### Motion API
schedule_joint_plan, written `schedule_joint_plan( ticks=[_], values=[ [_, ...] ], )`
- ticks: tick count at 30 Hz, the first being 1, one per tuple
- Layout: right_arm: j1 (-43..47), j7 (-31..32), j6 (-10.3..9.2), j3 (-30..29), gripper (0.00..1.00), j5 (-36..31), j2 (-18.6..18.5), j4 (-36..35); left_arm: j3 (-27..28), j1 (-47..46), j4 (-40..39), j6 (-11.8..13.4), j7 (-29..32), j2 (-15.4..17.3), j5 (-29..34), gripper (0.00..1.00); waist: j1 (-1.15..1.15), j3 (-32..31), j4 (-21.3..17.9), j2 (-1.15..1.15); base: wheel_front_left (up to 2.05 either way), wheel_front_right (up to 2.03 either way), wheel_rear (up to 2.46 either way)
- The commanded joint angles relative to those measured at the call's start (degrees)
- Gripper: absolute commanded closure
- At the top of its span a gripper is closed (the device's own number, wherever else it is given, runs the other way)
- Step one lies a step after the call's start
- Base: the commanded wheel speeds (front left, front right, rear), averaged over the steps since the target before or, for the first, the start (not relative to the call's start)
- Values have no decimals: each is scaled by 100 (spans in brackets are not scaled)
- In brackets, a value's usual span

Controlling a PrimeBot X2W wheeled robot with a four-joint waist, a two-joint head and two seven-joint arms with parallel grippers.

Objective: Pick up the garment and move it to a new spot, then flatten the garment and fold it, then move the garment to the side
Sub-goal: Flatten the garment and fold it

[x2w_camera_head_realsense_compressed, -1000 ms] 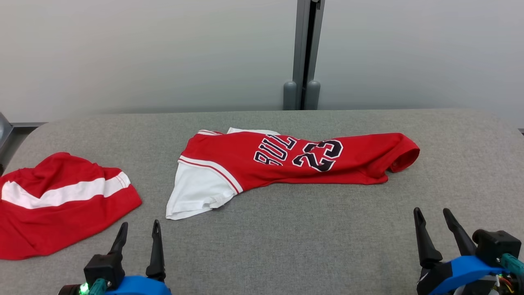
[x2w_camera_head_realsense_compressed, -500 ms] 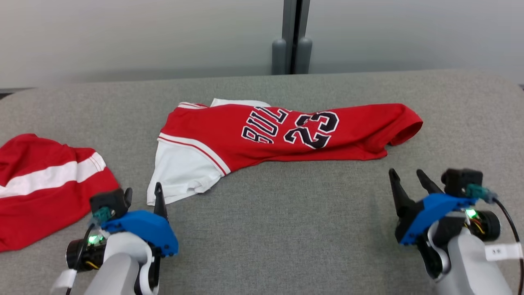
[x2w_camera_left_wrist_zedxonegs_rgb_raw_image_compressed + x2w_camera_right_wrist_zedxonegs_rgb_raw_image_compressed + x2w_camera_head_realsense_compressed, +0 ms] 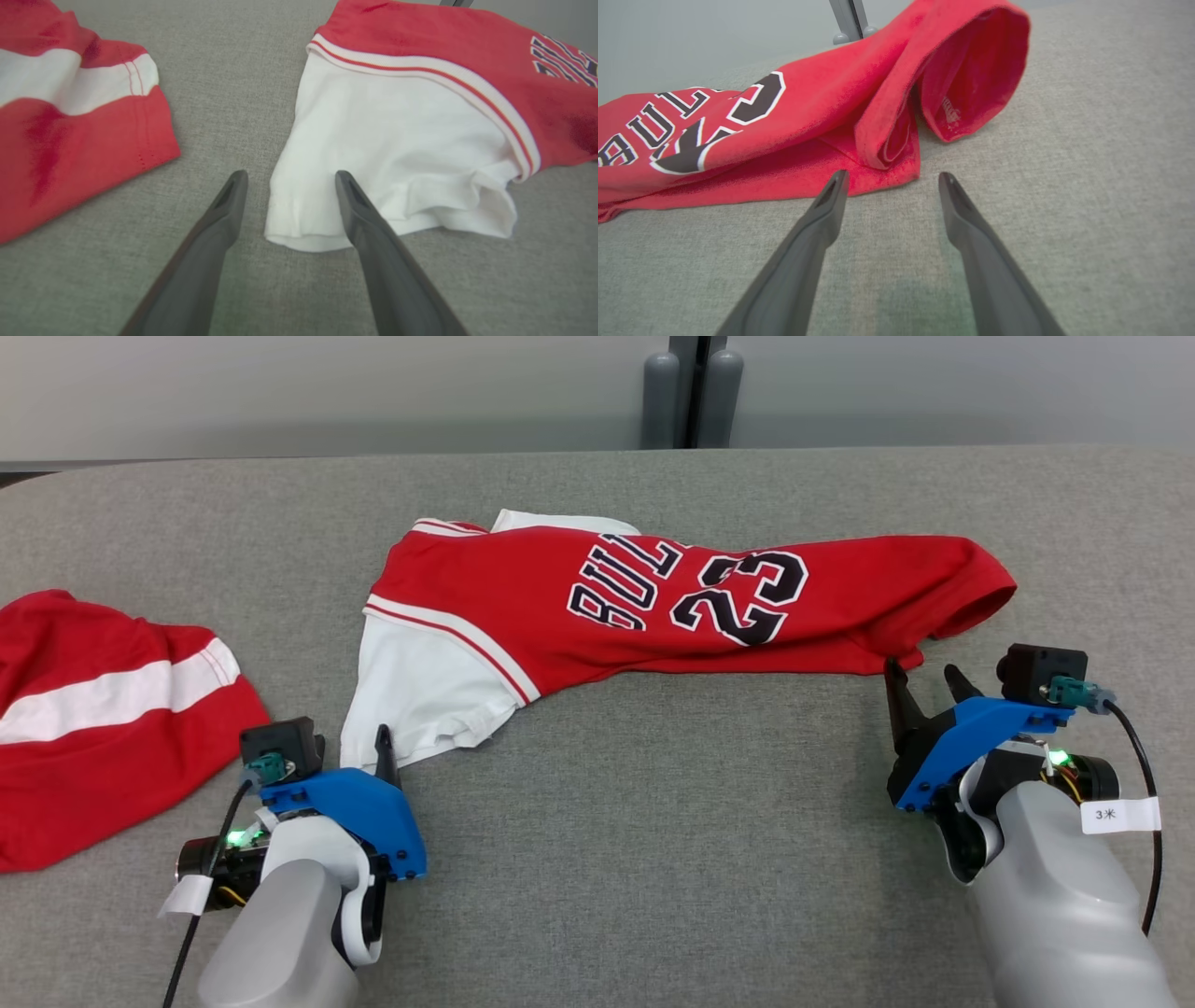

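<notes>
The left end effector (image 3: 290, 177), spread open and empty, straddles the hem corner of the white sleeve (image 3: 373, 154); one finger may touch the cloth, but that is hard to tell. The right end effector (image 3: 893, 175), also open and empty, sits at the bottom hem corner of the red Bulls 23 jersey (image 3: 653, 607), which lies rumpled mid-counter. There are two garments: the other, a red garment with a white stripe (image 3: 103, 709), lies well apart on the left. The counter (image 3: 653, 859) is grey fabric, with a pale wall (image 3: 280, 392) and one grey post (image 3: 691, 383) behind it.

You've got the red jersey (image 3: 840, 607) lying rumpled across the middle of the grey tabletop (image 3: 653, 821), white sleeve at its left end, dark lettering tilted up to the right.
</notes>
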Motion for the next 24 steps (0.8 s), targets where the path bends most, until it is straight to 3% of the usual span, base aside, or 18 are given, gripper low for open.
schedule_joint_plan(
  ticks=[1,9,16,23,24],
  values=[
    [-171,-96,2,-94,0,-87,-16,199,-47,-97,88,-41,-35,-23,1,0,-1,30,40,-1,0,0,0],
    [-750,-534,2,-810,0,-743,-18,1183,-202,-279,502,-171,-146,-163,40,0,-1,171,166,-1,0,0,0],
    [-1007,-593,2,-1366,0,-1402,-17,1432,-211,-480,841,-73,-109,-271,-37,0,-1,360,223,-1,0,0,0],
    [-1115,-476,3,-1487,0,-1850,-5,1609,-409,-429,1039,-384,6,-454,-133,0,-1,453,263,-1,0,0,0],
    [-1097,-443,3,-1501,43,-1904,-3,1623,-444,-419,1050,-423,-16,-472,-127,20,-1,459,270,-1,0,0,0]
  ],
)
